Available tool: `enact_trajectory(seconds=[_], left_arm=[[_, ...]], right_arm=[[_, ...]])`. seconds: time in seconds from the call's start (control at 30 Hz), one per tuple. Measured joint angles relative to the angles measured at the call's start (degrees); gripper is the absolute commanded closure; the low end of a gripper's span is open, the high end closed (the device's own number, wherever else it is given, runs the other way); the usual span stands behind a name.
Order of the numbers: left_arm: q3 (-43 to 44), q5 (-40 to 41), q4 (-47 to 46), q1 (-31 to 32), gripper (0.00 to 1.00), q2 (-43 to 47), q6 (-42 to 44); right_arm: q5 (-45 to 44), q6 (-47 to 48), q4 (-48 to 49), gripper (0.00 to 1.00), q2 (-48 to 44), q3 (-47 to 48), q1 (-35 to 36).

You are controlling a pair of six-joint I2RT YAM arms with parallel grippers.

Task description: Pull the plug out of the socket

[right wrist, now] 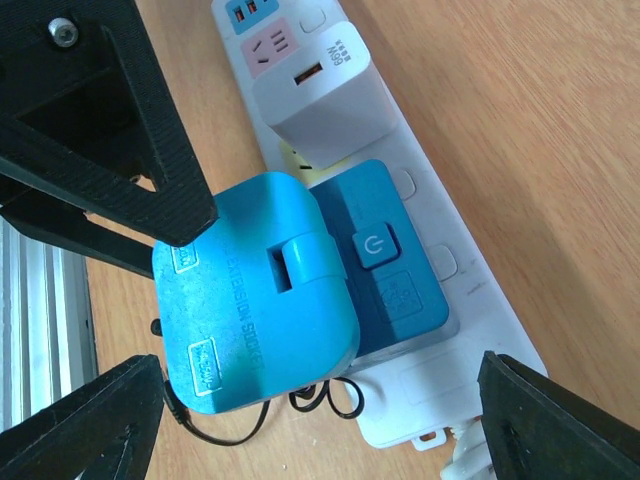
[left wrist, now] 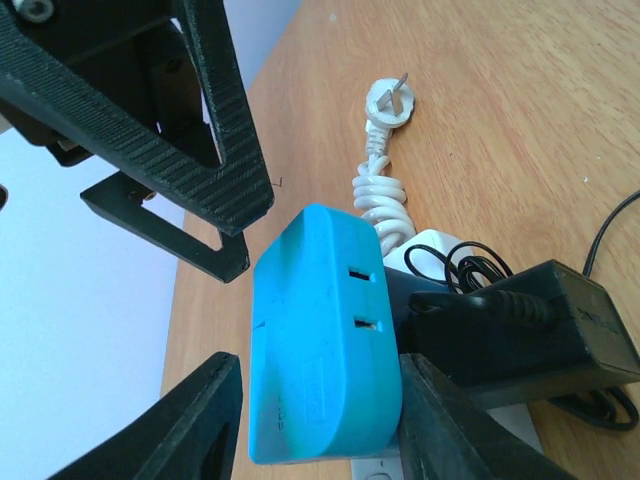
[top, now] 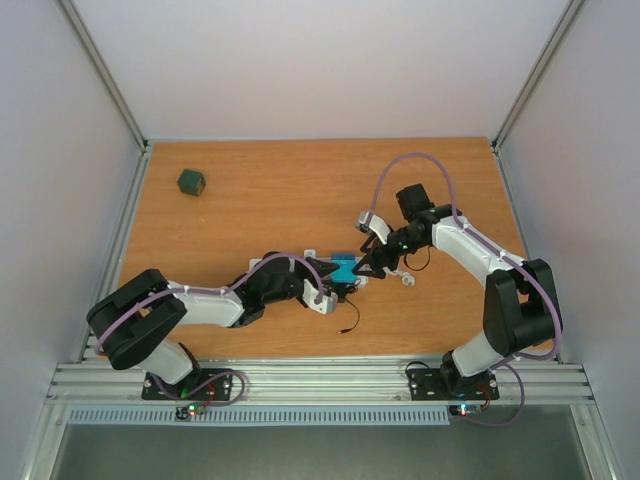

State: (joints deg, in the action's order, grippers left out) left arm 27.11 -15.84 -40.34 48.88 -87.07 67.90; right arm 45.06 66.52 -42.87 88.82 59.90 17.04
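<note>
The plug (left wrist: 320, 340) is a light blue block adapter, standing in the socket (right wrist: 480, 300), a long white power strip at mid-table. My left gripper (left wrist: 320, 365) straddles the plug. Its right-hand finger (left wrist: 440, 410) lies against the plug's side, and the other finger (left wrist: 190, 420) stands a sliver away from it. My right gripper (right wrist: 320, 362) hangs wide open over the same end of the strip, holding nothing. In the top view the plug (top: 343, 268) sits between the left gripper (top: 338, 280) and the right gripper (top: 378, 262). The left arm hides most of the strip.
A dark blue switch adapter (right wrist: 390, 260) sits under the plug, and a white charger (right wrist: 320, 95) sits beside it. A black power brick (left wrist: 530, 330) with a thin cable lies against the strip. The strip's curly white cord (left wrist: 378, 190) trails off. A green cube (top: 191, 182) sits far left.
</note>
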Motion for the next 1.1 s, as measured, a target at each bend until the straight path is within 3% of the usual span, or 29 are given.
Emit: enact_trajectory(seconds=[0.4,1.1], left_arm=[[0.2,-0.44,1.11,0.0,0.66,0.87,-5.51],[11.76,-6.08,21.9,-1.99,0.66,1.51,-19.58]], right_arm=[[0.09,0.07,0.48,0.14,0.0,-0.04,-0.5],[2.05,2.54,3.91,0.11,-2.34,-3.58,-2.91]])
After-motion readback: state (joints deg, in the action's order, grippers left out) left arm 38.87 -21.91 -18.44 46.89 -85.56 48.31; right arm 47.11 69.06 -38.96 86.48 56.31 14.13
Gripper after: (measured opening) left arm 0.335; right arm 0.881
